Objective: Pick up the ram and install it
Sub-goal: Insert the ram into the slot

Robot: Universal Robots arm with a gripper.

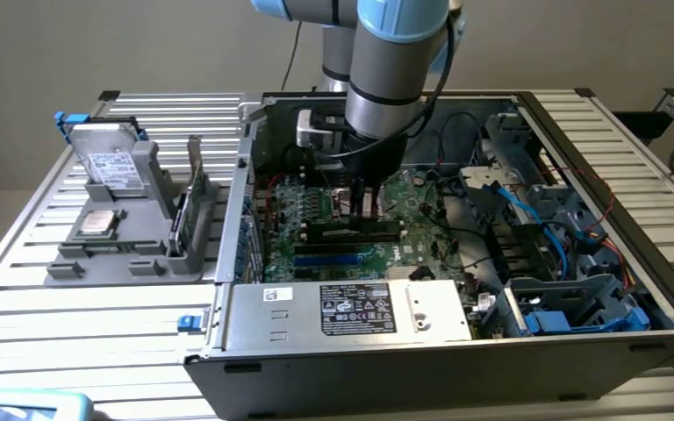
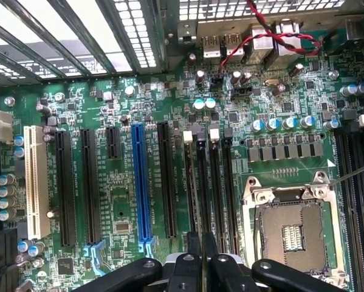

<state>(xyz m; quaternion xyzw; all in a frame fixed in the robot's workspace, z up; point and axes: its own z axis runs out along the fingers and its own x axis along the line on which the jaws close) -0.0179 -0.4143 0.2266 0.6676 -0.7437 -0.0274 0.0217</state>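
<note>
A: What takes up the most room?
B: A slatted metal worktop (image 1: 80, 324). An open computer case (image 1: 431, 368) lies on it with its inside facing up, and the arm (image 1: 390, 70) reaches straight down into the case.

A: Anything beside the case?
B: Yes, on the exterior view's left a grey holder (image 1: 115, 263) carries a hard drive (image 1: 112, 162). It also holds an upright green card (image 1: 194, 171) and a square silver processor chip (image 1: 99, 222).

A: Where is the pincer?
B: The pincer (image 1: 363, 203) is low over the green motherboard (image 1: 413, 197), near its middle. In the wrist view it hangs above the row of long black memory slots (image 2: 215, 182). Those slots run between the blue slot (image 2: 140, 182) and the open processor socket (image 2: 289, 228).

A: Clenched or released?
B: Clenched.

A: And the ram?
B: I cannot tell. A thin dark edge lies at the pincer's tip, in line with one of the memory slots. It is too narrow to say whether that is the ram, gripped or already seated
</note>
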